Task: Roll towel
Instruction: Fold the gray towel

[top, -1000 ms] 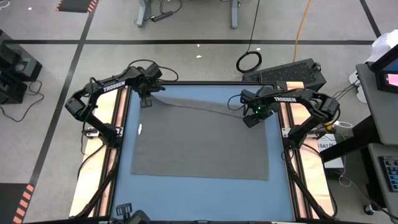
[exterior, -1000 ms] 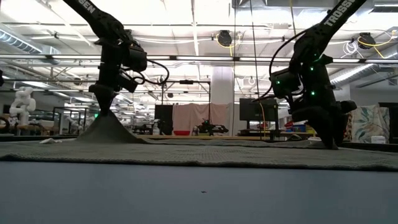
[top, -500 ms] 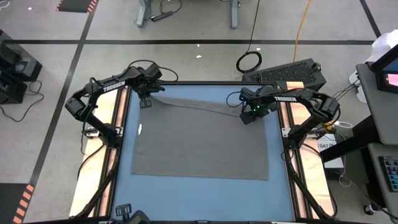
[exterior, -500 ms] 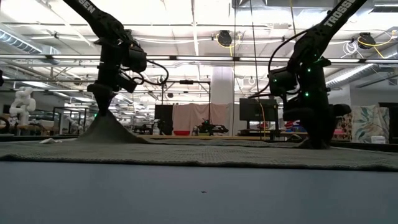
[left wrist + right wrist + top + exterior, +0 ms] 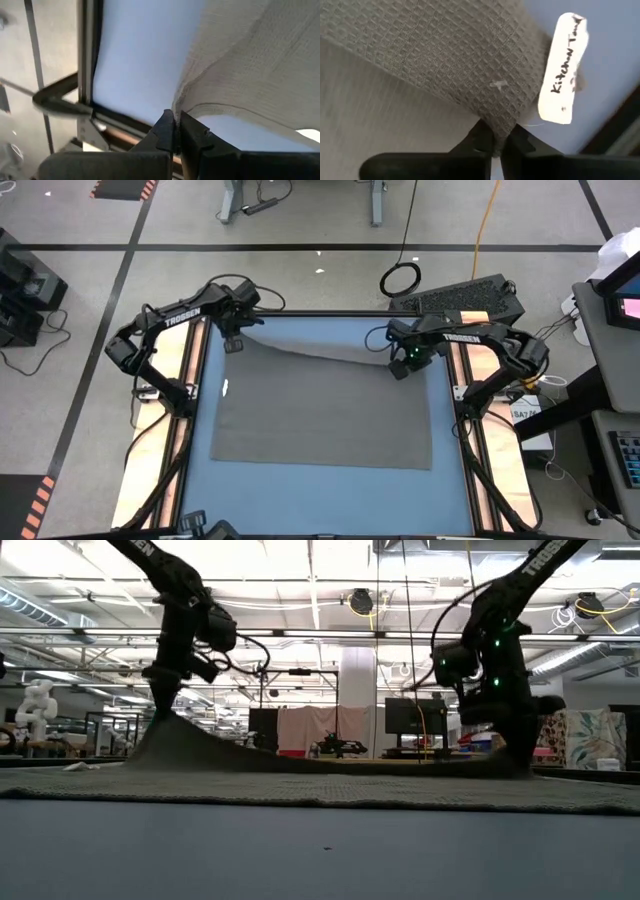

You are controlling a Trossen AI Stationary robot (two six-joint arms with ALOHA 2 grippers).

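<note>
While each gripper (image 5: 176, 131) (image 5: 496, 142) clamps a corner, the waffle-textured grey towel (image 5: 320, 405) lies mostly flat.

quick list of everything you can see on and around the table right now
towel: one, dark grey, spread on the tabletop, both far corners lifted
tag: one, white with handwriting, at the towel corner by the right gripper
tabletop: one, blue, under the towel
keyboard: one, black, on the desk to the right of the table
cable coil: one, black, on the floor beyond the table
left gripper: dark fingers shut on the towel's far left corner
right gripper: dark fingers shut on the towel's far right corner
</note>
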